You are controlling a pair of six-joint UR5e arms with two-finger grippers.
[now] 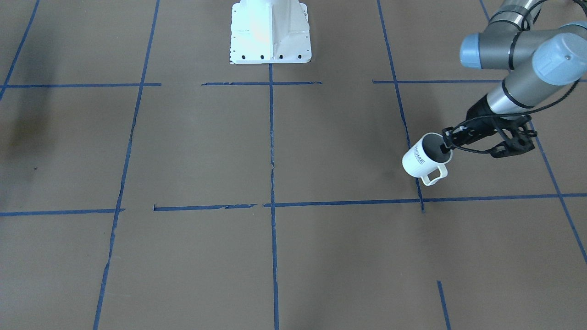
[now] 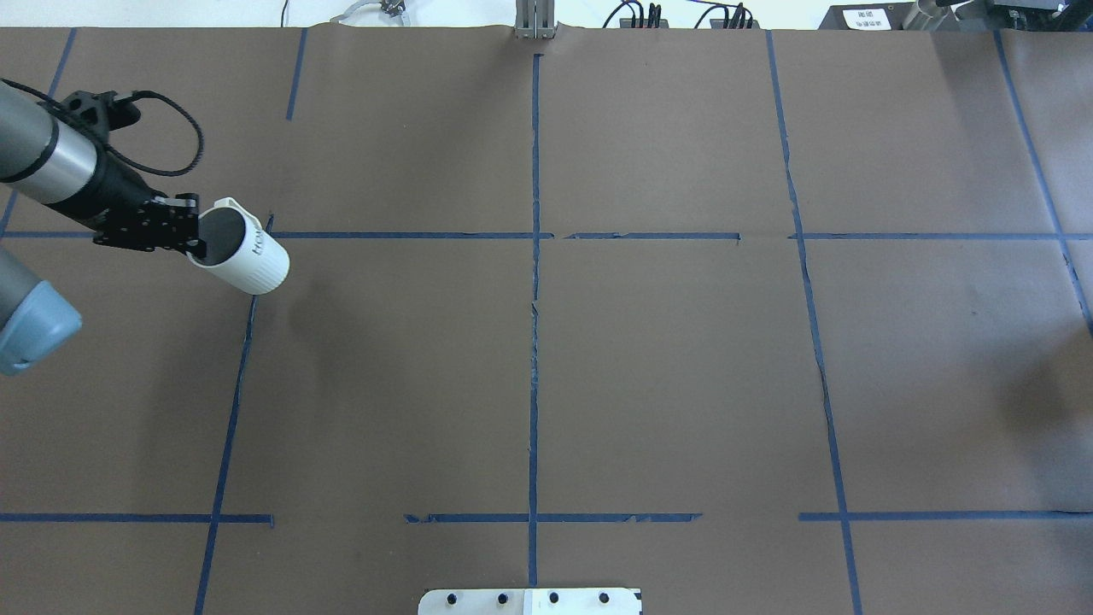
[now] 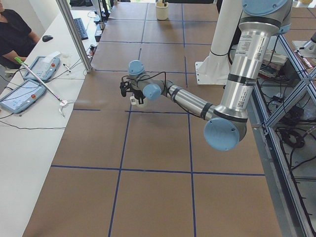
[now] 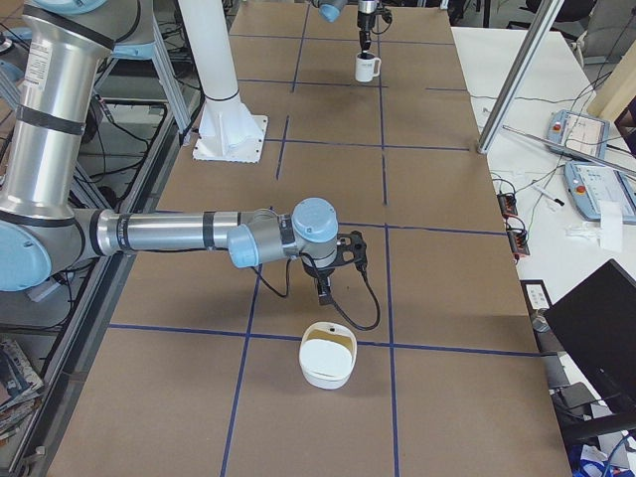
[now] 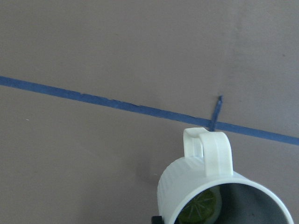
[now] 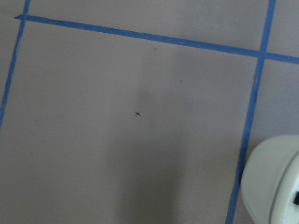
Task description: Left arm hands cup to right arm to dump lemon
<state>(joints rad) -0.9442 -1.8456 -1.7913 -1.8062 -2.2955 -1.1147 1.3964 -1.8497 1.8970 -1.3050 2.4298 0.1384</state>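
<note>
My left gripper (image 1: 447,146) is shut on the rim of the white ribbed "HOME" cup (image 1: 424,160), with one finger inside and one outside. The cup's mouth faces up and its handle (image 1: 434,176) points away from the robot's base. It seems to hang a little above the table. The overhead view shows the gripper (image 2: 192,241) and the cup (image 2: 246,256) at the far left. In the left wrist view the yellow-green lemon (image 5: 201,207) lies inside the cup (image 5: 187,186). My right gripper (image 4: 323,288) shows only in the exterior right view, pointing down; I cannot tell its state.
A white bowl (image 4: 328,358) sits on the table just below the right gripper and shows at the right wrist view's lower right (image 6: 273,182). The white robot base (image 1: 270,32) stands at the table's middle edge. Blue tape lines cross the brown table paper.
</note>
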